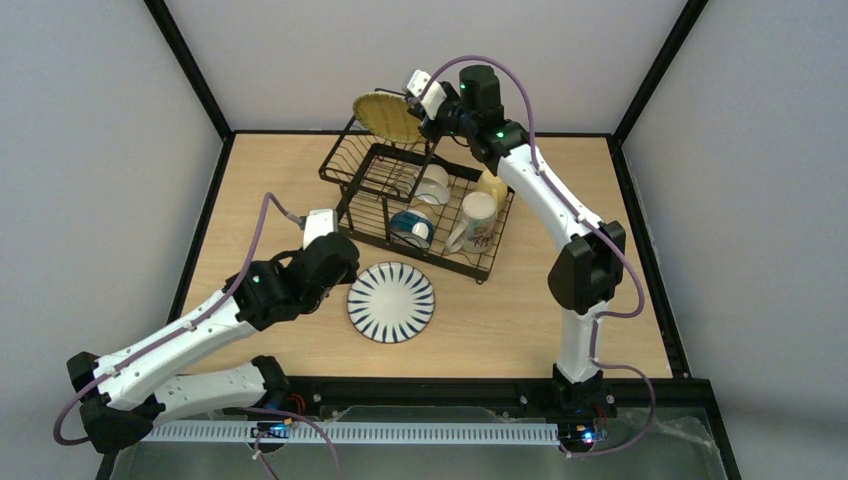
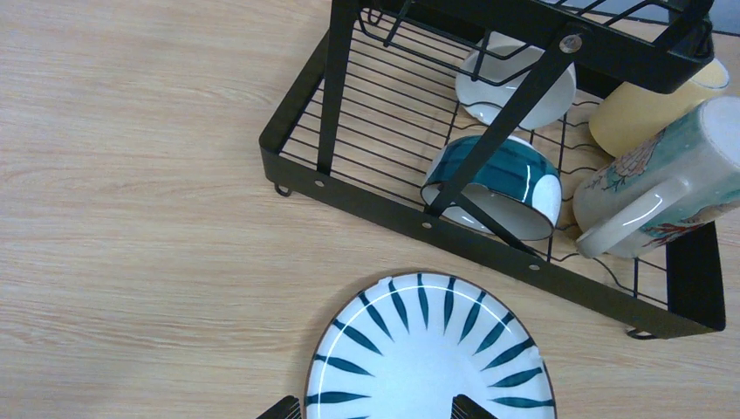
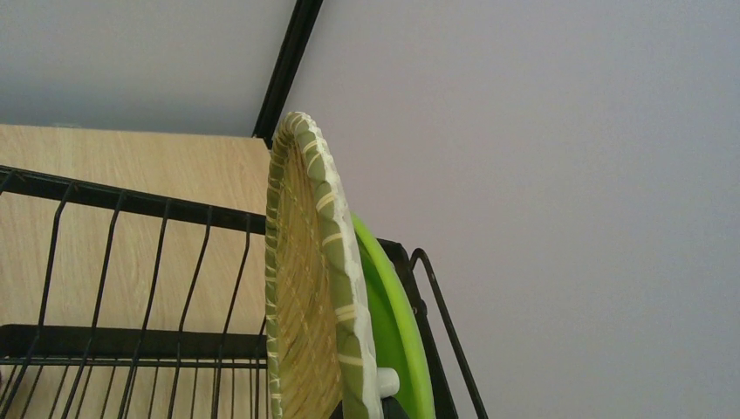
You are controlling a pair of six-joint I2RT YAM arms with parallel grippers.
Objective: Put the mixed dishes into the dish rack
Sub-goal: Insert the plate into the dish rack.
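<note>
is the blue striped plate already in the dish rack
No, the striped plate lies flat on the table, just outside the front rail of the dish rack.

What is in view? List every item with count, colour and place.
black wire dish rack: one, black, mid-table
yellow woven-look round plate: one, yellow face, on edge over the rack's raised tier
green plate: one, behind the woven-look plate
white round plate with dark radial stripes: one, flat on table before rack
white ceramic bowl: one, lower tray
blue-outside bowl: one, tipped, lower tray
yellow mug: one, lower tray
cream patterned mug: one, beside yellow mug
light wooden table: one
left pincer: open, above striped plate
right pincer: shut on woven-look plate
</note>
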